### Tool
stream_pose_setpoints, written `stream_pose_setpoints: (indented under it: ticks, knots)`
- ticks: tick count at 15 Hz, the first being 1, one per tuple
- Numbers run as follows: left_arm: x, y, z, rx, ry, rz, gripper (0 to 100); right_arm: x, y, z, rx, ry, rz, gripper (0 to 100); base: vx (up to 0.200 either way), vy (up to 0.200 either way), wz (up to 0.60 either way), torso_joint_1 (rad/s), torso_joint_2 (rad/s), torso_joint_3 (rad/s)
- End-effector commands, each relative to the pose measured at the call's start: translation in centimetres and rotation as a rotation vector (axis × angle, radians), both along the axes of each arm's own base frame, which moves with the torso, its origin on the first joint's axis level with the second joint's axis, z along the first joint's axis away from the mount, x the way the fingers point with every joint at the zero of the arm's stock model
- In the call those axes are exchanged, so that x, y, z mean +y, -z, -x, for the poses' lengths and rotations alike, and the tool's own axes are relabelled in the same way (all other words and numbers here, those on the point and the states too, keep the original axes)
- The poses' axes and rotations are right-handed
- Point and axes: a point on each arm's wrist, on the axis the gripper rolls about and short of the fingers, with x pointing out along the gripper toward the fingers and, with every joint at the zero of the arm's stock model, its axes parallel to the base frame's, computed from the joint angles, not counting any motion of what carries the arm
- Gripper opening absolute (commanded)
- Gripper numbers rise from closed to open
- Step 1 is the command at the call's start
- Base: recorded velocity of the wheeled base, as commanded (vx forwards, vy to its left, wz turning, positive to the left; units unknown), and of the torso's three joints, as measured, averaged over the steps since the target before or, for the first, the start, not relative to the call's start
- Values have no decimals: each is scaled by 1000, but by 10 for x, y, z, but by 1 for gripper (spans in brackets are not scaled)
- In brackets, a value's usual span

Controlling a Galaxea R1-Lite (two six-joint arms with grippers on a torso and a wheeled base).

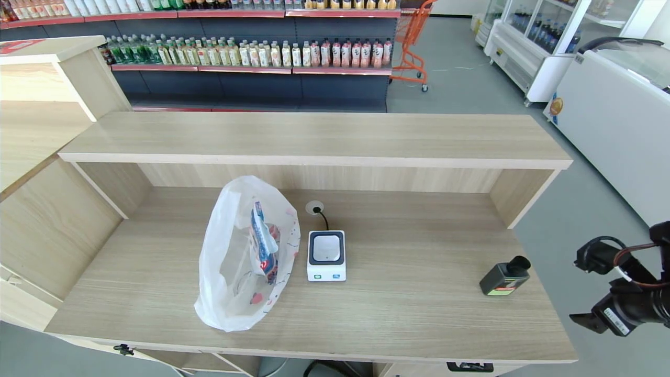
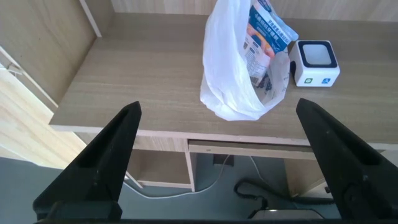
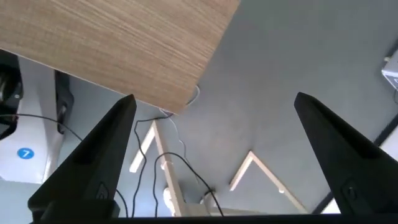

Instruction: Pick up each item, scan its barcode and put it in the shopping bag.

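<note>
1. The small dark bottle [image 1: 504, 277] with a black cap stands upright near the right end of the tabletop [image 1: 408, 309], well apart from the other things. Judged to be the one item not yet scanned.
2. The barcode scanner [image 1: 326, 255] sits mid-tabletop with its window facing up, just beside the bag. This placement keeps the carry from scan to bag short.
3. The white plastic shopping bag [image 1: 220, 246] slumps with its mouth open. A blue-and-white snack packet [image 1: 263, 241] stands inside it, judged already processed.
4. The right arm [image 1: 623, 298] is off the tabletop's right edge, near the bottle. Its jaws are spread wide and hold nothing. Judged the natural arm for the pick.
5. The left arm's jaws are also wide apart and empty. They sit back from the near edge on the bag's side, leaving the bag mouth unobstructed.
</note>
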Motion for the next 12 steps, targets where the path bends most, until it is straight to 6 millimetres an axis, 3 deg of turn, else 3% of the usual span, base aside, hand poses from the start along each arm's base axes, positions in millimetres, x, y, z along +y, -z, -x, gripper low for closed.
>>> stream_pose_setpoints:
  ticks: [1, 6, 12]
  knots:
    - [0, 0, 0, 1, 0, 0, 100, -3, 32, -18, 76, -93, -82, 100, 0, 0, 0, 0, 0, 0]
    - [0, 0, 0, 1, 0, 0, 100, 7, 42, -62, 14, -252, -69, 100, 0, 0, 0, 0, 0, 0]
    - [0, 0, 0, 1, 0, 0, 100, 34, 45, -96, -38, -382, -72, 100, 0, 0, 0, 0, 0, 0]
